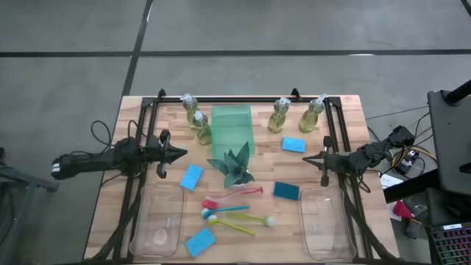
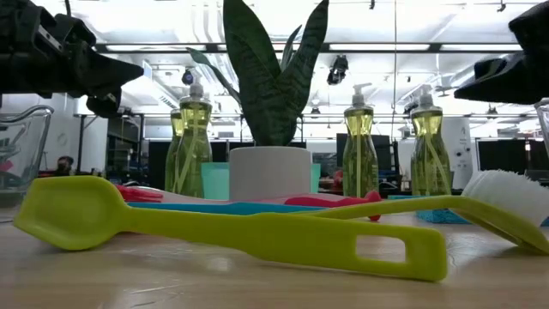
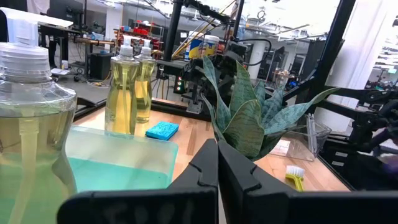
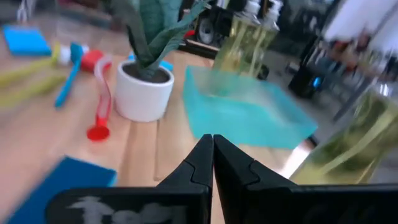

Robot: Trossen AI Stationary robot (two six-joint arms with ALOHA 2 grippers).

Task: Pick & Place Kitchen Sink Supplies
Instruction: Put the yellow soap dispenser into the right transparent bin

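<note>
Four soap bottles stand at the far side in the high view: two left of the green tray (image 1: 190, 107) (image 1: 201, 127) and two right of it (image 1: 279, 115) (image 1: 313, 114). Blue sponges lie flat (image 1: 191, 177) (image 1: 293, 144) (image 1: 286, 191) (image 1: 200, 241). The red brush (image 1: 234, 194), blue brush (image 1: 224, 211) and yellow brushes (image 1: 243, 223) lie together near the front middle. My left gripper (image 1: 182, 154) hovers shut left of the plant, above the table. My right gripper (image 1: 305, 157) hovers shut right of the plant. Both point toward the middle.
The spiky plant (image 1: 234, 165) in a white pot stands mid-table between the grippers. The translucent green tray (image 1: 232, 129) sits behind it. Two clear bins rest at the near edge, one left (image 1: 158, 221) and one right (image 1: 324, 221). Black frame rails run along both table sides.
</note>
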